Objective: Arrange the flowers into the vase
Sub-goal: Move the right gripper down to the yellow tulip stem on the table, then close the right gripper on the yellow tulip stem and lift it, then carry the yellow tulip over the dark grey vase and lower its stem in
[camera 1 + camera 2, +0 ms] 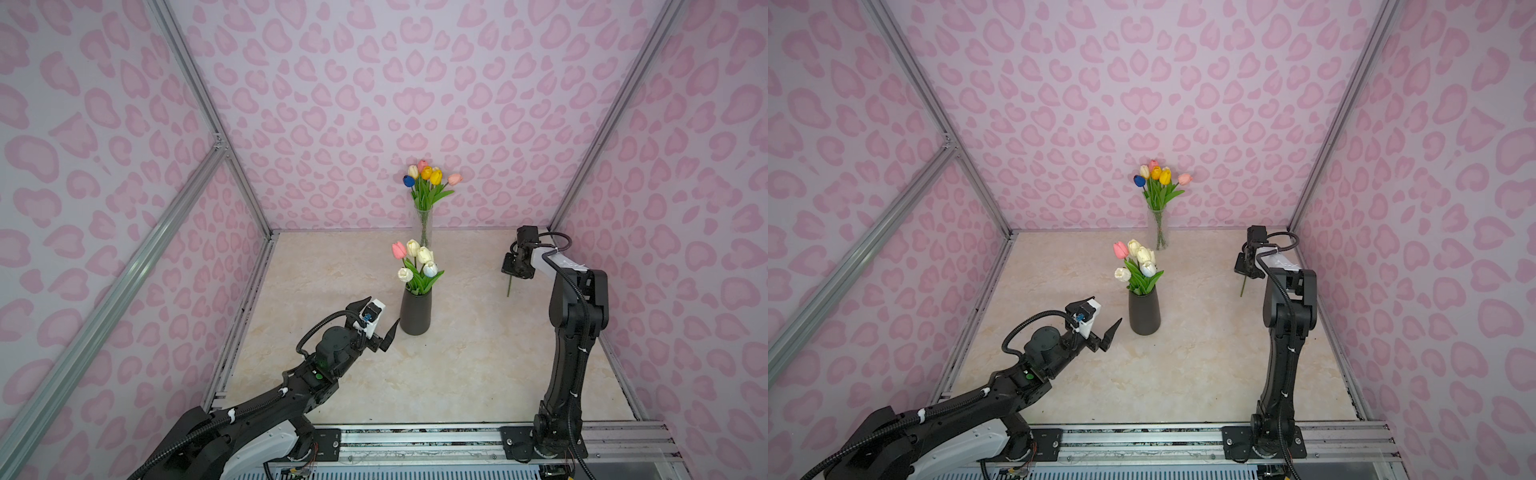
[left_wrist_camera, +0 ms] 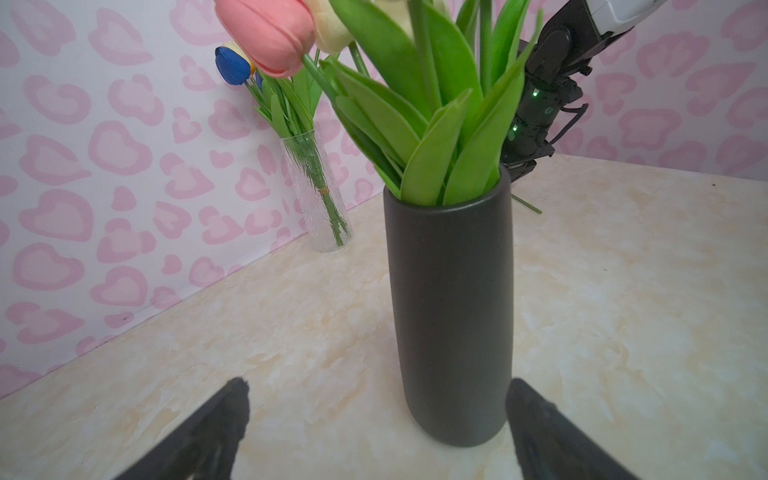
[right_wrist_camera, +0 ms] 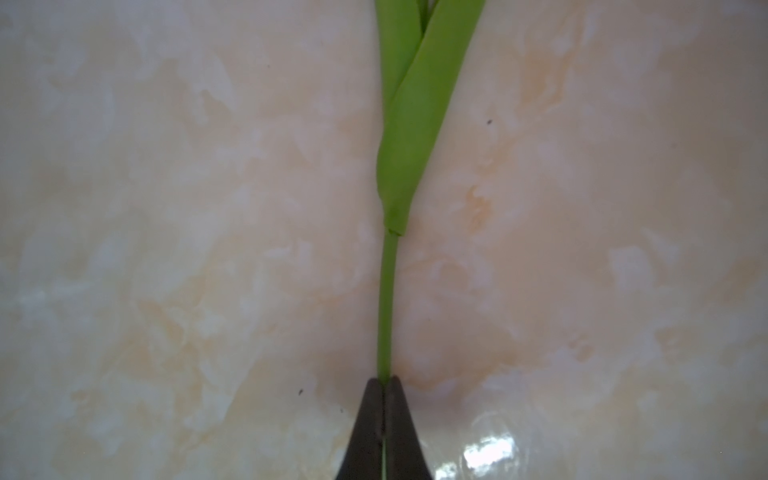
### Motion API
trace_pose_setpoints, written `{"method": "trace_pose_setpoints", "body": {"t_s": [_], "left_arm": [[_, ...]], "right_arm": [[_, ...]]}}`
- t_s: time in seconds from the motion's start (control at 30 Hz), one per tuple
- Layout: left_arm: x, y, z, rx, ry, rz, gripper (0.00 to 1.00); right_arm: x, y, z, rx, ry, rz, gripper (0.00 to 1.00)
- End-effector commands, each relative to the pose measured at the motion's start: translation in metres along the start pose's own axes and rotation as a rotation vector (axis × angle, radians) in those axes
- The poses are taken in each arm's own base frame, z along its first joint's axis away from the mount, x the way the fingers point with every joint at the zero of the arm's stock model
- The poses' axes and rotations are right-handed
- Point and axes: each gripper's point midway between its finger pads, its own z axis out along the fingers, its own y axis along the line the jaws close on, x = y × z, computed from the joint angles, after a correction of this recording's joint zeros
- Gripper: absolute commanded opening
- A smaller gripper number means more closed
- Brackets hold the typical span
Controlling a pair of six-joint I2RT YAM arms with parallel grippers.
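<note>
One tulip (image 1: 509,286) is in hand: the right gripper (image 3: 385,380) is pinched tight on its bare stem (image 3: 387,299), low down, below the leaves (image 3: 409,124). It sits over the right side of the table (image 1: 457,374), well apart from both vases. The head is hidden in every view, and we can't tell if the flower rests on the table or hangs clear.

Five tulips (image 1: 417,262) stand in the black vase (image 1: 414,316) mid-table, and about six more are in the glass vase (image 1: 424,226) by the back wall. The left gripper (image 1: 386,336) is wide open and holds nothing. It's just beside the black vase, a finger on either side of the base in the wrist view, but neither touches it.

We read the step as lift and carry to the black vase.
- Raise straight up so the leaves clear the table.
- Point the stem end down.
- Come in above the standing heads and aim for a gap at the rim.
- Go slow: the grip is near the stem end, so the head will likely swing.
- We'd close the left gripper on the vase first so it can't tip.
</note>
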Motion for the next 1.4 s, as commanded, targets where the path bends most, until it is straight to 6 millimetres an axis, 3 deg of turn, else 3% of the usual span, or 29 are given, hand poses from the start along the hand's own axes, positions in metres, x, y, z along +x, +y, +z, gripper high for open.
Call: {"method": "trace_pose_setpoints", "body": {"t_s": [0.0, 0.2, 0.53, 0.73, 0.93, 1.07, 1.2, 1.37], "left_arm": [[-0.013, 0.002, 0.0, -0.005, -0.047, 0.006, 0.97], [-0.013, 0.002, 0.0, -0.003, -0.048, 0.004, 0.97], [-0.013, 0.002, -0.001, -0.005, -0.048, 0.002, 0.97], [-0.014, 0.002, -0.002, -0.006, -0.051, 0.001, 0.97], [-0.014, 0.001, -0.001, -0.002, -0.052, -0.002, 0.97], [-0.014, 0.002, -0.002, -0.003, -0.053, -0.002, 0.97], [-0.015, 0.001, -0.002, -0.001, -0.054, -0.004, 0.97], [-0.016, 0.002, -0.003, -0.002, -0.059, -0.003, 0.97]], "right_arm": [[0.037, 0.001, -0.002, -0.027, 0.113, -0.014, 0.0], [0.039, 0.016, -0.028, -0.097, 0.023, -0.032, 0.0], [0.027, 0.066, -0.065, -0.194, -0.124, -0.091, 0.0], [0.013, 0.078, -0.105, -0.258, -0.251, -0.097, 0.0], [0.002, 0.103, -0.173, -0.484, -0.453, -0.138, 0.0], [0.001, 0.119, -0.234, -0.649, -0.652, -0.191, 0.0], [0.014, 0.135, -0.292, -0.807, -0.849, -0.276, 0.0], [0.044, 0.15, -0.365, -1.006, -1.086, -0.356, 0.0]]}}
